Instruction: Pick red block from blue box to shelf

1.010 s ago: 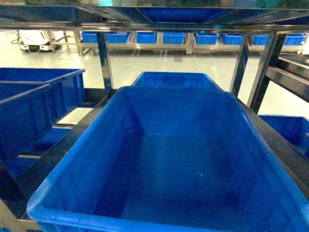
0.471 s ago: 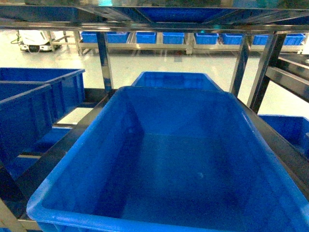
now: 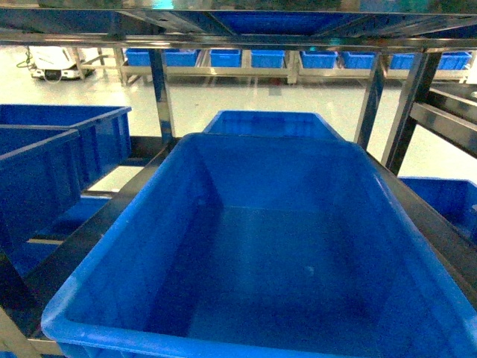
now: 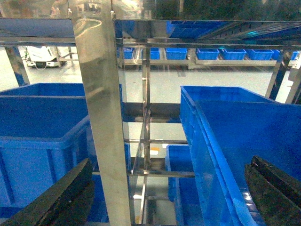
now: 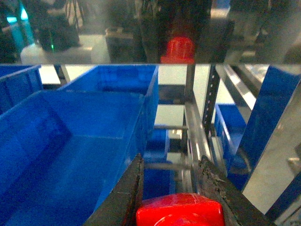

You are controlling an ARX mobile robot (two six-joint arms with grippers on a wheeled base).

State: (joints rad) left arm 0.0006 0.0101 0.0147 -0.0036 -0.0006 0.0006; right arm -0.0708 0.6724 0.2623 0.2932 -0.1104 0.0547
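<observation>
The red block (image 5: 178,211) sits clamped between the two dark fingers of my right gripper (image 5: 171,160), at the bottom of the right wrist view. It hangs in front of the shelf (image 5: 190,117), just right of a large dark blue crate (image 5: 80,141). A red reflection of it shows in the shiny rail above. My left gripper (image 4: 170,162) is open and holds nothing, facing a steel shelf post (image 4: 101,117). Neither gripper shows in the head view, which looks into the shelf (image 3: 160,89). The blue box is in view.
A big dark blue crate (image 3: 112,246) fills the shelf tier ahead, with a second one (image 3: 272,123) behind it. More crates (image 3: 52,149) stand at the left and lower right (image 3: 447,198). A steel rail (image 3: 238,37) crosses overhead, with slanted posts (image 3: 406,112) at the right.
</observation>
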